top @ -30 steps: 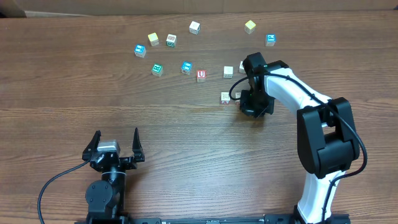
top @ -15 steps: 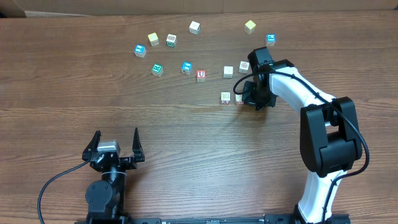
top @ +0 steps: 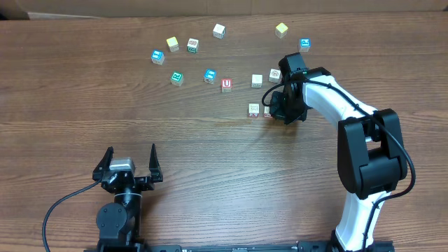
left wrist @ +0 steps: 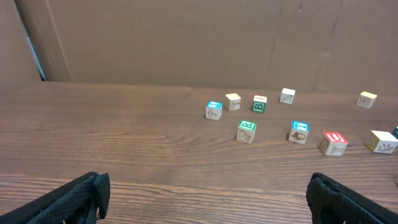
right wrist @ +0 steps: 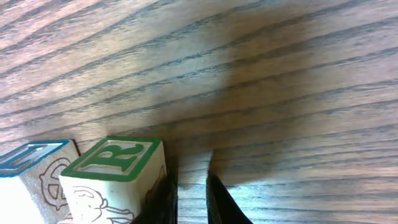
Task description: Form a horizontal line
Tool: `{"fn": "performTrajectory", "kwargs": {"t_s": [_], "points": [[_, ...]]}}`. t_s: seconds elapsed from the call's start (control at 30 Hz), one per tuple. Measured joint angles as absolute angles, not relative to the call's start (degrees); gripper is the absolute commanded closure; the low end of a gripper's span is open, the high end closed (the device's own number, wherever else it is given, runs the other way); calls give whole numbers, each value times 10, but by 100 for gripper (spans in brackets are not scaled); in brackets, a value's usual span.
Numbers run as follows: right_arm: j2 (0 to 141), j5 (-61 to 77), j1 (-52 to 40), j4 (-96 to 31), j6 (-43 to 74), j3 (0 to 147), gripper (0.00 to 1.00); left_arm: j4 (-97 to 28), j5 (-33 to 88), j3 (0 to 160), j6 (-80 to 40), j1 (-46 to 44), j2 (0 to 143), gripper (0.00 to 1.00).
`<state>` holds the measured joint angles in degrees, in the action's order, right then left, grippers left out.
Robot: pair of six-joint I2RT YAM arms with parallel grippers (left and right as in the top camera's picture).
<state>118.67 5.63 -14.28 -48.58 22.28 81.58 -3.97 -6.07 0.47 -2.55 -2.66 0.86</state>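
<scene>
Two small whitish cubes (top: 253,109) (top: 268,111) stand side by side in a short row at mid-table; this is the horizontal line. My right gripper (top: 275,110) is low at the row's right end, shut, with nothing between its fingers. In the right wrist view its left finger (right wrist: 163,202) rests against the side of the green "R" cube (right wrist: 115,163), and a blue-edged cube (right wrist: 30,171) stands just beyond it. My left gripper (top: 129,168) stands open near the front edge, empty (left wrist: 205,194).
Two loose whitish cubes (top: 257,80) (top: 275,74) lie just behind the row. The red "U" cube (top: 226,85) is to their left. Several blue, green and yellow cubes are scattered along the far side (top: 192,45) (left wrist: 246,131). A cardboard wall backs the table.
My right gripper has shifted from the near side of the row toward the far side and settled at its right end, uncovering the second cube. The left arm has not moved.
</scene>
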Motion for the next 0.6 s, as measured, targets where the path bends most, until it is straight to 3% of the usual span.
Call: {"fn": "performTrajectory", "kwargs": {"t_s": [0.6], "points": [[1187,36,-143,-449,194,816,86,-40,-60,5,-25,-27,9,0]]}}
